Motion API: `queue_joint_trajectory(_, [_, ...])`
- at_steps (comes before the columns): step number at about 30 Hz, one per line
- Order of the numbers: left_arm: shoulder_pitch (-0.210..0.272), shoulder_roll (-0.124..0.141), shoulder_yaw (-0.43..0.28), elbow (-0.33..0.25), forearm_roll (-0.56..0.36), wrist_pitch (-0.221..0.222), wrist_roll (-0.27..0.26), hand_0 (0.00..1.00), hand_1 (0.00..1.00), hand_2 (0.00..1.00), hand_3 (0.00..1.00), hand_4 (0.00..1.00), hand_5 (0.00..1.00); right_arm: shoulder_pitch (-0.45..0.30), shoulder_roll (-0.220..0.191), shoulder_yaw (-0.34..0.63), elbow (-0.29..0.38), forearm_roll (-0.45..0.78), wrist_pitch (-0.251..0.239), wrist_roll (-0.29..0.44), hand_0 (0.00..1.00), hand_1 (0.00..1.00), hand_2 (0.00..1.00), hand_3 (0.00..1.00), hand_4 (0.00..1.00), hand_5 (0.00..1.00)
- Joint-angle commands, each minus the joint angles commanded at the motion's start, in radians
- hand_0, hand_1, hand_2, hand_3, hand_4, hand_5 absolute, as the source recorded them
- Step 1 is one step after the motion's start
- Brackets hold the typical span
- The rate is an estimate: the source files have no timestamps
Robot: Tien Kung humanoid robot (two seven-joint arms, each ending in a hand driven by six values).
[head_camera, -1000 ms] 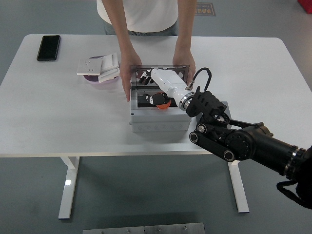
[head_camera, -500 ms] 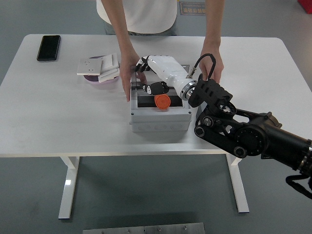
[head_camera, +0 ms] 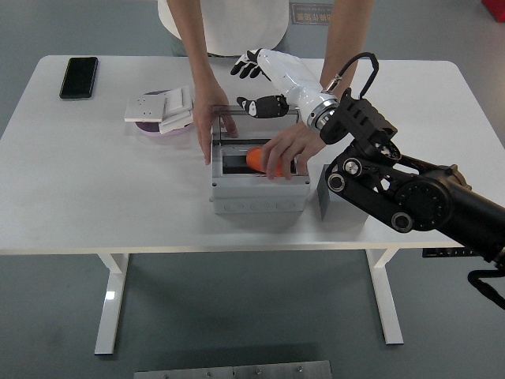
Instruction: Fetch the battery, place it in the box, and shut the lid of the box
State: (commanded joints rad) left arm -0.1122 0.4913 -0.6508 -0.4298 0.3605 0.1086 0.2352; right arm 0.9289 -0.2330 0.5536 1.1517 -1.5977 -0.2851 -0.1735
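Your right hand has lifted clear of the box since half a second ago: it was low over the open compartment then, and now it hangs above the box's far rim, toward the table's far edge. It holds nothing; the fingers are loosely spread and the dark thumb side points back toward the box.

The battery, the orange piece, lies in the box, and one of the person's hands has come in over it and rests on it, while the person's other hand braces the box's left wall as it did before. So the placing step looks finished, and the person seems to be settling the battery.

The lid still has to be closed; I cannot make out clearly which part is the lid from here. A grey panel stands just beside the box's right side. Wait until the person's hand is out before you bring yours down again. Your left hand is out of view.
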Motion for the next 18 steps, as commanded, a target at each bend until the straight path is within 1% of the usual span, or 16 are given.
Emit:
queue_joint_trajectory(1, [0.0,0.0,-0.001,0.0,0.001,0.0,0.001,0.638,0.739,0.585,0.52,0.384,0.002,0.0,0.001,0.002,-0.004,0.007,0.001,0.002,0.648,0.617,0.637,0.654,0.74,0.299])
queue_joint_trajectory(2, [-0.001,0.0,-0.001,0.0,0.002,0.0,0.001,0.638,0.739,0.586,0.519,0.384,0.002,0.0,0.003,0.004,-0.008,0.014,0.003,0.003,0.683,0.636,0.651,0.675,0.77,0.538])
queue_joint_trajectory(7, [-0.002,0.0,-0.002,0.0,0.005,0.0,0.003,0.638,0.739,0.586,0.519,0.384,0.002,0.0,0.009,0.01,-0.021,0.049,0.006,0.007,0.683,0.636,0.651,0.675,0.77,0.538])
queue_joint_trajectory(8, [-0.003,0.0,-0.002,-0.001,0.006,0.0,0.003,0.638,0.739,0.585,0.519,0.384,0.002,0.0,0.01,0.01,-0.023,0.054,0.005,0.008,0.729,0.653,0.667,0.694,0.825,0.823])
queue_joint_trajectory(13, [-0.005,0.001,-0.004,0.0,0.009,-0.001,0.004,0.638,0.739,0.585,0.519,0.384,0.002,-0.003,0.017,0.011,-0.036,0.073,0.001,0.012,0.729,0.653,0.667,0.694,0.825,0.823])
queue_joint_trajectory(14, [-0.005,0.001,-0.004,0.0,0.009,-0.001,0.004,0.638,0.739,0.585,0.519,0.384,0.002,-0.004,0.019,0.011,-0.04,0.076,0.0,0.013,0.826,0.741,0.737,0.74,0.864,0.998])
queue_joint_trajectory(18, [-0.007,0.001,-0.004,0.0,0.012,-0.002,0.004,0.638,0.739,0.585,0.519,0.384,0.002,-0.009,0.025,0.009,-0.061,0.091,-0.004,0.019,0.826,0.741,0.737,0.74,0.864,0.998])
